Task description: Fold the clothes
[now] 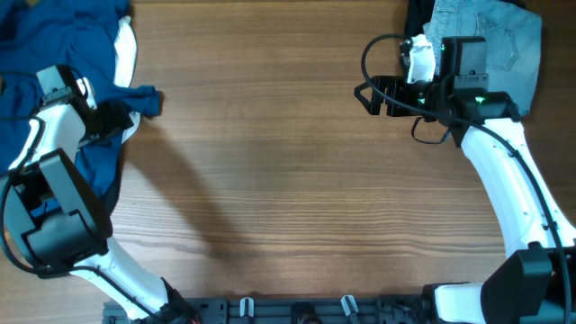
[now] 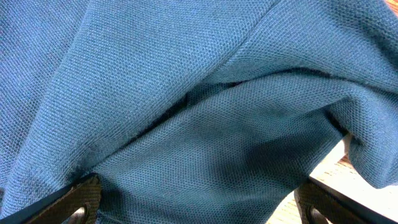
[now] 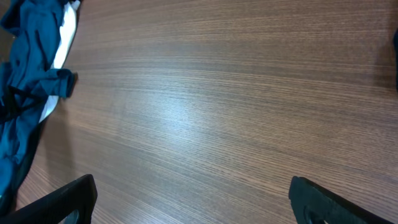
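A blue garment [image 1: 54, 36] with a white inner patch lies crumpled at the table's far left; one end reaches out at the left edge. It fills the left wrist view [image 2: 199, 93] and shows at the left of the right wrist view [image 3: 25, 81]. My left gripper [image 1: 112, 117] is pressed into this cloth. Its fingers [image 2: 199, 208] are wide apart with blue fabric between them. A grey denim garment [image 1: 495, 36] lies at the far right corner. My right gripper [image 1: 371, 94] is open and empty [image 3: 199, 202] above bare wood, left of the denim.
The wooden table [image 1: 288, 180] stretches between the two arms. A dark cloth edge [image 1: 416, 18] sits beside the denim at the back. A cable loops around the right wrist [image 1: 378, 54].
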